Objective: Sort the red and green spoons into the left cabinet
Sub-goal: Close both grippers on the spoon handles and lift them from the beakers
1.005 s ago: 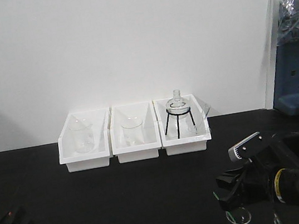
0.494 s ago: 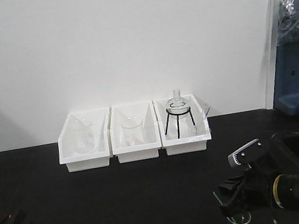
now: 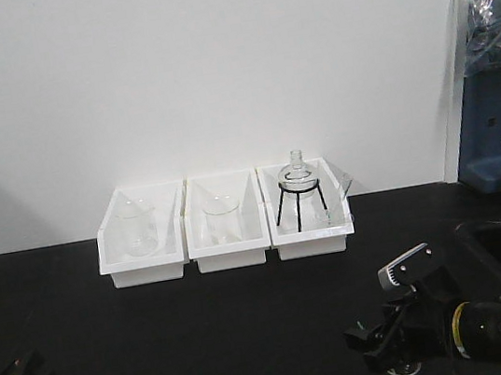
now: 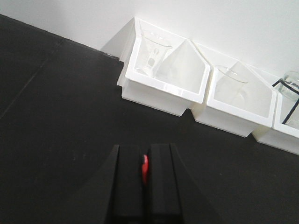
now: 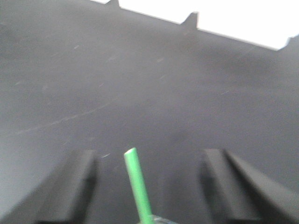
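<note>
Black benchtop (image 3: 251,319) — left gripper (image 4: 145,151) tight on red spoon (image 4: 145,169); right gripper (image 5: 152,155) agape, green spoon (image 5: 138,182) seemingly between

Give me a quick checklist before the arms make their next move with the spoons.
1. Left gripper shut on red spoon: ok.
2. Green spoon between the fingers of right gripper: ok.
3. Right gripper closed on it: not ok, open.
4. Right wrist view sharp: not ok, blurred.
5. Cabinet in view: ok, most likely the left white bin.
6. Bins clear of both grippers: ok, far behind them.
</note>
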Robot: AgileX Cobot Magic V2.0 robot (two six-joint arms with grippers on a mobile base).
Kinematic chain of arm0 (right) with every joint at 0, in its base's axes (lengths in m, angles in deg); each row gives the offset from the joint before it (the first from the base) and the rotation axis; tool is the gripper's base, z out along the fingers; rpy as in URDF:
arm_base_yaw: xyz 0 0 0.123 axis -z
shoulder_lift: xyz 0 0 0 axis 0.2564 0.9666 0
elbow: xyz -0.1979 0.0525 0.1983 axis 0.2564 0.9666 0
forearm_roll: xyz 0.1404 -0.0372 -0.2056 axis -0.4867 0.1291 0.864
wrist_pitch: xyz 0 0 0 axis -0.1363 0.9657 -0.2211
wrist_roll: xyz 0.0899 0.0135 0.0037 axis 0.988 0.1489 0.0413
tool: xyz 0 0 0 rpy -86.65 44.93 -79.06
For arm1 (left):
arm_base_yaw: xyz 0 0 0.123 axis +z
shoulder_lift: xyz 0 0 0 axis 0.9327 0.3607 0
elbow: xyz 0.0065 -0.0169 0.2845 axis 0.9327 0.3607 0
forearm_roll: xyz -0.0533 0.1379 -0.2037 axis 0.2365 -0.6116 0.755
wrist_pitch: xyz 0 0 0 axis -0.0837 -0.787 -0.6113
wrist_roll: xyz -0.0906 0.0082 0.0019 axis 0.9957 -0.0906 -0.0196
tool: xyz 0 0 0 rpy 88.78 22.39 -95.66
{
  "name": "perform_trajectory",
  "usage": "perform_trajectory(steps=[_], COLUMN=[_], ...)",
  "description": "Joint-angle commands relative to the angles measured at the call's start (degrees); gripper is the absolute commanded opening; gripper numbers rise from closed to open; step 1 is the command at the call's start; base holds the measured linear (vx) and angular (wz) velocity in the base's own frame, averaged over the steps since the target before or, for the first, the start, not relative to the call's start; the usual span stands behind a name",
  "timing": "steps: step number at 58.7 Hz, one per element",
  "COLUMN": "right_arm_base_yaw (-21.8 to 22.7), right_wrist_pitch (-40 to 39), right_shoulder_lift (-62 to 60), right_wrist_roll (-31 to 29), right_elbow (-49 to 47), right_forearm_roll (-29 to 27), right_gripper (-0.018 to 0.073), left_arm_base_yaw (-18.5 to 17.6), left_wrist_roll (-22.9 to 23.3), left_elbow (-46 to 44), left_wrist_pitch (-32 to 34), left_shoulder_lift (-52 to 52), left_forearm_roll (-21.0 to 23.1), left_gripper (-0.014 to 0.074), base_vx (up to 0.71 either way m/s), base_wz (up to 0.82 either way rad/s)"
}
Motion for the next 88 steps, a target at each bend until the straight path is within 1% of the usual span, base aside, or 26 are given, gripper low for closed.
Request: perform_trajectory(steps=[1, 5, 15, 20, 27, 40, 44, 50, 59, 70, 88], right_arm_base_yaw=[0.1, 0.1, 0.1, 0.1, 0.1, 0.1, 0.1, 0.1, 0.1, 0.1, 0.1], right_wrist_pitch=[-1.6, -1.8, -5.2, -5.2, -6.1, -7.2, -7.4, -7.4, -7.4, -7.4, -7.3], right_shoulder_lift=[-1.8, -1.5, -0.9, -0.4, 0.7, 1.3, 1.3, 1.3, 1.3, 1.2, -0.8], right_wrist_roll=[-1.3, -1.7, -2.6, -4.0, -4.3, -4.3, -4.3, -4.3, -4.3, -4.3, -4.2], right_elbow=[-1.7, -1.7, -1.7, -1.7, -1.7, -1.7, -1.7, -1.7, -1.7, -1.7, -1.7], right_forearm_roll=[-1.9, -2.0, -2.4, -4.7, -7.7, -7.8, -7.7, -7.7, -7.8, -7.8, -7.8], right_gripper=[0.0553, 0.0545, 0.0522, 0.0511, 0.0502, 0.0486, 0.0453, 0.0365, 0.0176, -0.0008, -0.001], left_arm_base_yaw=[-0.1, -0.1, -0.1, -0.1, -0.1, -0.1, -0.1, -0.1, -0.1, -0.1, -0.1], left_wrist_roll=[0.3, 0.3, 0.3, 0.3, 0.3, 0.3, 0.3, 0.3, 0.3, 0.3, 0.3], left_elbow=[-1.2, -1.2, -1.2, -1.2, -1.2, -1.2, -1.2, -1.2, -1.2, -1.2, -1.2], left_wrist_pitch=[4.6, 4.6, 4.6, 4.6, 4.6, 4.6, 4.6, 4.6, 4.6, 4.8, 5.4], left_shoulder_lift=[-2.3, -2.3, -2.3, -2.3, -2.3, -2.3, -2.3, -2.2, -1.4, -0.9, -0.9], left_forearm_roll=[0.5, 0.5, 0.5, 0.5, 0.5, 0.5, 0.5, 0.5, 0.5, 0.5, 0.5], left_gripper=[0.0009, 0.0009, 0.0009, 0.0009, 0.0009, 0.0009, 0.0009, 0.0009, 0.0009, 0.0009, 0.0009], base_vx=[0.0, 0.0, 0.0, 0.0, 0.0, 0.0, 0.0, 0.0, 0.0, 0.0, 0.0], base_wz=[0.0, 0.0, 0.0, 0.0, 0.0, 0.0, 0.0, 0.0, 0.0, 0.0, 0.0])
